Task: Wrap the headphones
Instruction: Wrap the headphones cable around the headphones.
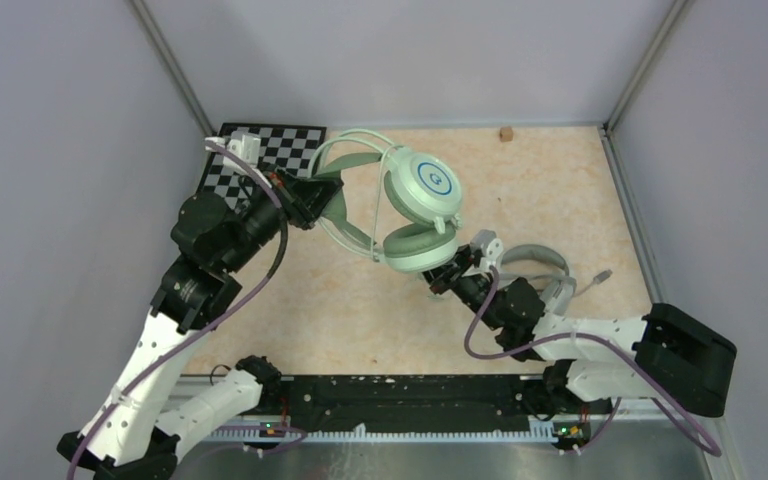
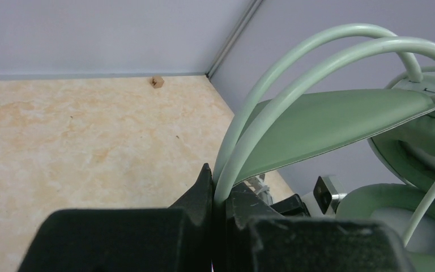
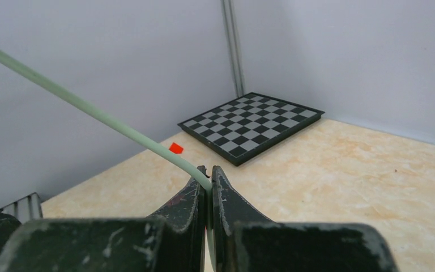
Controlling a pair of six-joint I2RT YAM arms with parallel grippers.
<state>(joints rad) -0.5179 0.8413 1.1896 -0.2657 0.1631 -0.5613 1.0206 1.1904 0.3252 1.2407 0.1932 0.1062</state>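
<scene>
The mint-green headphones [image 1: 422, 195] with round cups hang in the air over the table's middle. My left gripper [image 1: 328, 190] is shut on their pale tubular headband [image 2: 294, 73], holding them up; the green inner band [image 2: 340, 122] and ear pads [image 2: 396, 209] fill the right of the left wrist view. My right gripper [image 1: 438, 280] is shut on the pale-green cable [image 3: 90, 107], just below the lower cup. The cable runs up and left from the jaws in the right wrist view. The white/light-grey headphones [image 1: 545, 262] lie on the table behind my right arm, partly hidden.
A checkerboard [image 1: 265, 150] lies at the back left, also in the right wrist view [image 3: 252, 124]. A small brown block [image 1: 506, 133] sits by the back wall. A small red marker [image 3: 175, 148] lies on the table. Walls enclose three sides.
</scene>
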